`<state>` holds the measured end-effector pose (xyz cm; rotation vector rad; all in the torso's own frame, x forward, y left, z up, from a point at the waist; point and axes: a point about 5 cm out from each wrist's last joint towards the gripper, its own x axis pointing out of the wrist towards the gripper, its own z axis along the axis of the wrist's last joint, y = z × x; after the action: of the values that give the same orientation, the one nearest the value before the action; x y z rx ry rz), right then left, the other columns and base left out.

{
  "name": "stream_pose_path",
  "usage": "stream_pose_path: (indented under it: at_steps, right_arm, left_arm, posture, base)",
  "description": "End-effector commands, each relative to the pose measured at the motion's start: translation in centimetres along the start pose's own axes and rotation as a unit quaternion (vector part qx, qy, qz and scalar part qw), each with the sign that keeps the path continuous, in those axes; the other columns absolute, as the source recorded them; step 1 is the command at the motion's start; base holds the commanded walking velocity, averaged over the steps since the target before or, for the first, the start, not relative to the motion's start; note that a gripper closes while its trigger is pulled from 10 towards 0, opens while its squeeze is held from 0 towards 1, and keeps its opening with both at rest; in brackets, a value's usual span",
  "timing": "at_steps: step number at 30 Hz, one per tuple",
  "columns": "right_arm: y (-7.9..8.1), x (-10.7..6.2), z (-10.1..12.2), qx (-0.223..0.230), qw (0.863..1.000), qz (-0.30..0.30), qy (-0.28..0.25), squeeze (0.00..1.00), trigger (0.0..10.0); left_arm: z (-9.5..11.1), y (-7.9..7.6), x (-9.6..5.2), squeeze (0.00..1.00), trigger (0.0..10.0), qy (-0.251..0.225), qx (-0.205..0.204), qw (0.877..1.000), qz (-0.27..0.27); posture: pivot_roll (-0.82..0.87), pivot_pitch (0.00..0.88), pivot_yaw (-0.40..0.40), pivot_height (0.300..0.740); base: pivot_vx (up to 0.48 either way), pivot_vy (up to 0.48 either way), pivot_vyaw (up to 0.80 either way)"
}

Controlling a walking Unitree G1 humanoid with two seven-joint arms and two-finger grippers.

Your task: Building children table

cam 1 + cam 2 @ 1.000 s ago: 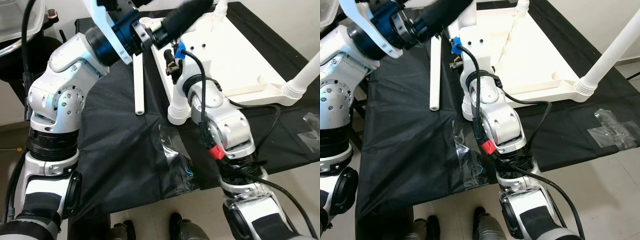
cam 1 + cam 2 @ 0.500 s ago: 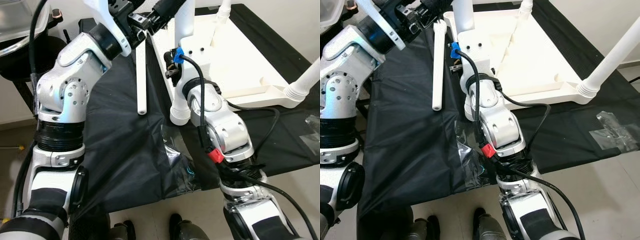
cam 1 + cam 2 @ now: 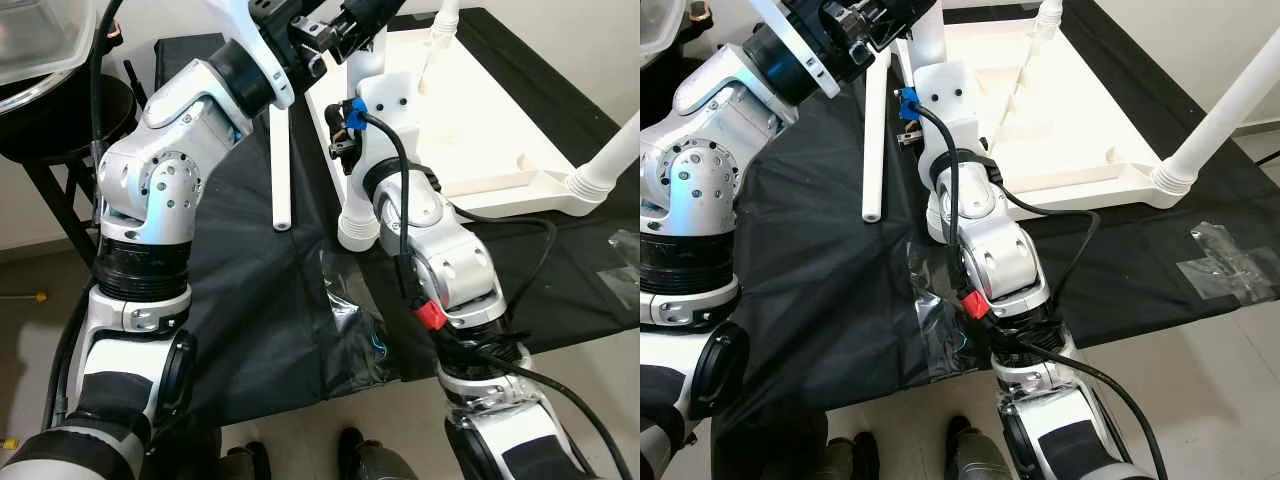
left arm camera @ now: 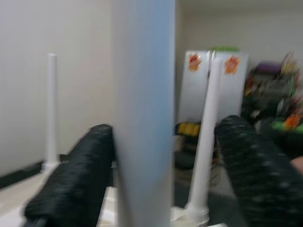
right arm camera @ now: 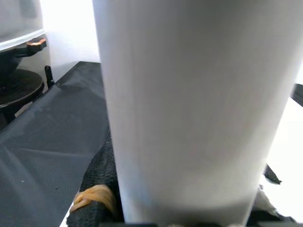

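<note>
Compared with a second ago, the left arm is shifting and turning slightly, bringing the left pincer [image 4: 156, 175] around the upright table leg [image 4: 142, 109], open, fingers either side, one touching. The right pincer [image 5: 180, 208] is gripping the same leg [image 3: 370, 45] low, steadying it on the upturned white tabletop [image 3: 480, 110] lying on the black-covered desk [image 3: 240, 300]; a spare leg [image 3: 281, 160] is lying alongside.

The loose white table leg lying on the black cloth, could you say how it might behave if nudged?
The loose leg is a smooth round tube lying flat, so it would probably roll sideways. It looks rigid and likely light, being plastic-like. The black cloth is wrinkled, which may slow it.
</note>
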<state>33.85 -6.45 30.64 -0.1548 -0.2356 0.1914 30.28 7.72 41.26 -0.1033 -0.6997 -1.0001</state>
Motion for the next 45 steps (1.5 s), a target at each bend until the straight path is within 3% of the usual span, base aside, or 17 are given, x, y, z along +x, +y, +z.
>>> stream_pose_path:
  at_steps: [1,3,9,19,20,25,28,33,35,36,38,40,42,43,44,45]
  right_arm:
    - [0.0,-0.1,-4.5,-0.003,0.995,-0.002,0.100,0.00,10.0]
    - [0.0,-0.1,-4.6,-0.002,0.995,-0.002,0.100,0.00,10.0]
    - [-0.1,-0.1,-4.5,0.000,0.995,-0.003,0.098,0.00,10.0]
    - [-0.2,-0.1,-4.4,0.002,0.995,-0.003,0.096,0.00,10.0]
    - [-0.3,-0.1,-4.3,0.006,0.996,0.000,0.093,1.00,10.0]
    - [-0.6,0.0,-3.6,0.014,0.997,0.025,0.069,1.00,10.0]
    - [-3.5,-0.5,-1.5,0.011,0.994,0.105,0.000,1.00,10.0]
    - [-4.3,-0.8,-1.0,0.009,0.992,0.125,-0.016,1.00,10.0]
    - [-6.4,-2.3,0.0,-0.013,0.978,0.203,-0.041,1.00,10.0]
    - [-6.4,-2.3,0.0,-0.013,0.978,0.203,-0.041,1.00,10.0]
    - [-8.1,-3.7,0.9,-0.041,0.959,0.276,-0.053,1.00,10.0]
    - [-9.2,-4.2,1.5,-0.055,0.947,0.312,-0.057,1.00,10.0]
    - [-9.6,-4.4,1.8,-0.058,0.940,0.330,-0.058,1.00,10.0]
    - [-10.0,-4.5,2.4,-0.061,0.929,0.360,-0.064,1.00,10.0]
    - [-10.0,-4.5,2.4,-0.061,0.929,0.360,-0.064,1.00,10.0]
    - [-10.3,-4.6,3.0,-0.068,0.918,0.384,-0.073,1.00,10.0]
  left_arm:
    - [-0.1,-0.9,0.2,0.00,0.0,0.004,0.034,0.999,-0.034]
    - [-0.1,-0.9,0.3,0.00,0.0,0.005,0.058,0.998,-0.033]
    - [-0.1,-0.8,0.3,0.00,0.0,0.012,0.082,0.996,-0.034]
    - [-0.7,-1.1,0.4,0.00,0.0,0.023,0.079,0.996,-0.046]
    - [-0.7,-1.1,0.4,0.00,0.0,0.024,0.081,0.995,-0.047]
    - [-0.8,-1.1,0.4,0.00,0.0,0.024,0.083,0.995,-0.049]
    - [-0.8,-1.1,0.3,0.00,0.0,0.021,0.081,0.995,-0.049]
    - [-0.8,-1.1,0.2,0.00,0.0,0.020,0.080,0.995,-0.050]
    - [-0.8,-1.2,0.1,0.00,0.0,0.021,0.078,0.995,-0.053]
    - [-0.8,-1.2,0.1,0.00,0.0,0.021,0.078,0.995,-0.053]
    - [-0.8,-1.3,0.1,0.00,0.0,0.021,0.077,0.995,-0.059]
    - [-0.9,-1.4,0.2,0.00,0.0,0.022,0.076,0.995,-0.064]
    - [-1.0,-1.4,0.2,0.00,0.0,0.023,0.076,0.995,-0.067]
    - [-1.0,-1.4,0.3,0.00,0.0,0.022,0.074,0.995,-0.069]
    - [-1.0,-1.4,0.3,0.00,0.0,0.022,0.074,0.995,-0.069]
    - [-1.1,-1.5,0.3,0.00,0.0,0.023,0.074,0.994,-0.070]
  posture:
    - [0.00,0.259,-0.016,0.740]
    - [0.00,0.256,-0.016,0.740]
    - [0.00,0.254,-0.016,0.740]
    - [0.00,0.251,-0.014,0.740]
    - [0.00,0.251,-0.012,0.740]
    - [0.00,0.252,-0.011,0.740]
    - [0.00,0.256,-0.009,0.740]
    - [-0.01,0.257,-0.010,0.740]
    - [-0.01,0.259,-0.001,0.740]
    - [-0.01,0.259,-0.001,0.740]
    - [-0.01,0.258,0.003,0.740]
    - [0.00,0.257,0.006,0.740]
    - [0.00,0.257,0.006,0.740]
    - [0.00,0.255,0.008,0.740]
    - [0.00,0.255,0.008,0.740]
    - [0.00,0.256,0.009,0.740]
  base:
    - [0.000,0.000,0.00]
    - [0.000,0.000,0.00]
    - [0.000,0.000,0.00]
    - [0.000,0.000,0.00]
    - [0.000,0.000,0.00]
    - [0.000,0.000,0.00]
    - [0.000,0.000,0.00]
    - [0.000,0.000,0.00]
    - [0.000,0.000,0.00]
    - [0.000,0.000,0.00]
    - [0.000,0.000,0.00]
    - [0.000,0.000,0.00]
    - [0.000,0.000,0.00]
    - [0.000,0.000,0.00]
    - [0.000,0.000,0.00]
    - [0.000,0.000,0.00]
